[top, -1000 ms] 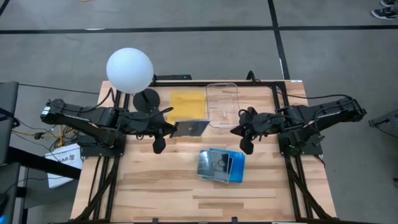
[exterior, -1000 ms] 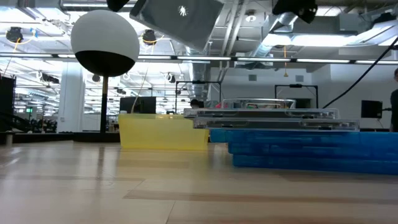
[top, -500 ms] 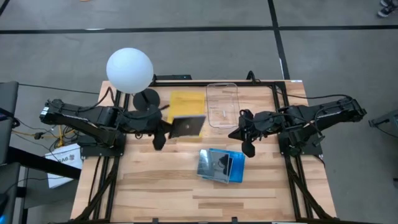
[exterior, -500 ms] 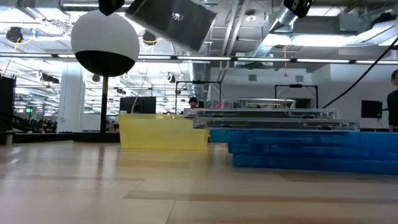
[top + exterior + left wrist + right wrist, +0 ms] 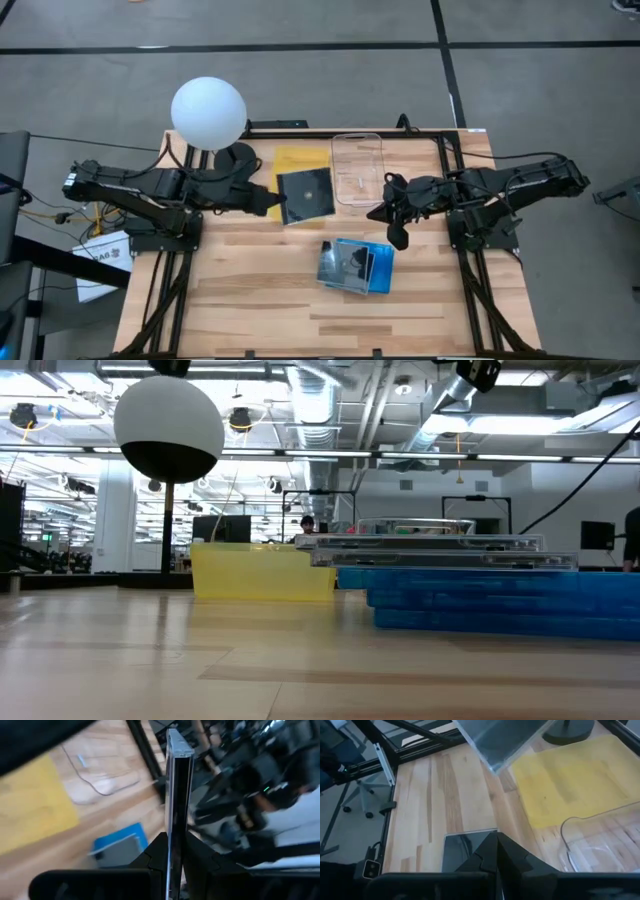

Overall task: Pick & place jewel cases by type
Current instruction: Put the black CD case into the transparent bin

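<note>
Lamp globe crowds yellow tray; front open.

Arms: two dark, almost black jointed arms are seen from above, made of thick rounded segments.
Left arm: a small light-coloured marking is seen near its outer end.
Right arm: thin black cables are looped along its upper side.
Fingers: the left gripper and the right gripper are shown with matte black, angular fingers of plain plastic look.
</note>
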{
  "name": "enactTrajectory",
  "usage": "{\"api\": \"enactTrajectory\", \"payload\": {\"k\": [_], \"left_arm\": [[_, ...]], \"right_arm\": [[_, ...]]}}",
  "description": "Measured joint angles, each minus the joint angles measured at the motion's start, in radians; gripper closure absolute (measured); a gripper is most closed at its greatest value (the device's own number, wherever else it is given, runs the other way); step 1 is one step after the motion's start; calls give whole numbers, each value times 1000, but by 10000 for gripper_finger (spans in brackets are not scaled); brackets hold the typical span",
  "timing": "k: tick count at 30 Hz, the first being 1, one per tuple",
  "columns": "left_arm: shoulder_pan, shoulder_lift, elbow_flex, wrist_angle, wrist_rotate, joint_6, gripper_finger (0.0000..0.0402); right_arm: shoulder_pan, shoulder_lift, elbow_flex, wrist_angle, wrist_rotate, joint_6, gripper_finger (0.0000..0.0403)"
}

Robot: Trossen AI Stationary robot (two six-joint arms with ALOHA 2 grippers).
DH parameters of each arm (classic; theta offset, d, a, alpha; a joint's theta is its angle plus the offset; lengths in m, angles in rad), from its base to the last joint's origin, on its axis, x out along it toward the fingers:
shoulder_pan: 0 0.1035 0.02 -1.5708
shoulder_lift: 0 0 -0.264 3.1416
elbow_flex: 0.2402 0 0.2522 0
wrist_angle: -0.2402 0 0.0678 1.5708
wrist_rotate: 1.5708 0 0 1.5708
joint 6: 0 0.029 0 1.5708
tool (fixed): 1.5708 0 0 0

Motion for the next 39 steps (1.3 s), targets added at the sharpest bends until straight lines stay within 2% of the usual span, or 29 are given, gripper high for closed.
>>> {"api": "enactTrajectory", "payload": {"k": [7, 16, 22, 27, 39], "left_arm": [[0, 0, 0, 119, -7, -148, 374], [0, 1, 0, 129, -31, -84, 374], [4, 12, 0, 55, -28, 50, 374], [49, 54, -2, 11, 35, 228, 374], [257, 184, 27, 7, 136, 683, 374]], "right_arm": [[9, 0, 0, 0, -27, 0, 403], [8, 0, 0, 0, -27, -16, 403], [8, 0, 0, 0, -27, -28, 403], [8, 0, 0, 0, -23, -53, 403], [6, 0, 0, -42, 14, -7, 403]]}}
